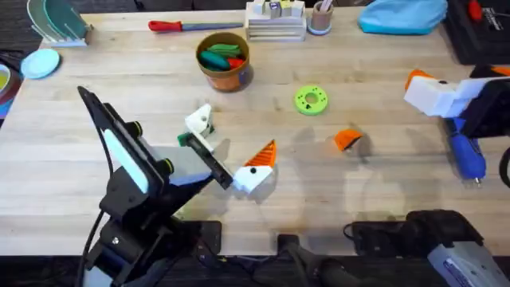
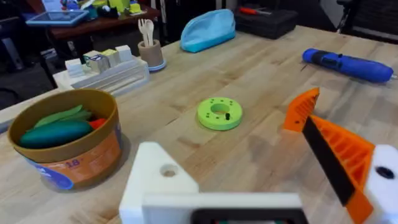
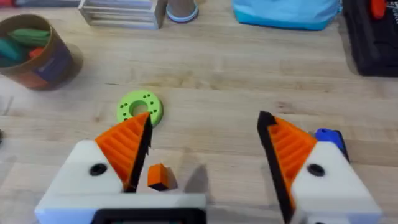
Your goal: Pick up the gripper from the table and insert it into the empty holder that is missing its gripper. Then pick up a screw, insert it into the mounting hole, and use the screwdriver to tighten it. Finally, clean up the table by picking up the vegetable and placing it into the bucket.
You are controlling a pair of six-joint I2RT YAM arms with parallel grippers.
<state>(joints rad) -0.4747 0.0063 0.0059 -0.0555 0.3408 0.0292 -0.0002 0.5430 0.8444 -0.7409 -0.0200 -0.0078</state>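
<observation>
Your left claw (image 1: pixel 227 147) stands wide apart over the middle of the table (image 1: pixel 382 191). One of its fingers is the bare white holder (image 1: pixel 199 121), with an open mounting hole showing in the left wrist view (image 2: pixel 163 177). The other finger carries its orange ribbed pad (image 1: pixel 263 153).

The loose gripper (image 1: pixel 347 140) lies on the table beyond that padded finger, well apart from the left claw and roughly between your two claws. In your right wrist view it sits on the wood just ahead of the right claw (image 3: pixel 205 155), close to one finger and touching neither (image 3: pixel 157 176). The right claw's jaws are also apart, both orange pads in place, nothing between them.

The screwdriver (image 1: pixel 468 155) lies flat on the table just beside your right claw (image 1: pixel 434 92), on the near side of it. The green disc (image 1: pixel 311 100) rests ahead of the left claw, past the gap between its fingers. The bucket (image 1: pixel 225 62) stands farther out from the holder finger, upright, with green and red vegetables (image 1: pixel 219 57) already inside. A red-handled screwdriver (image 1: pixel 187 25) lies beyond the bucket at the far edge.
</observation>
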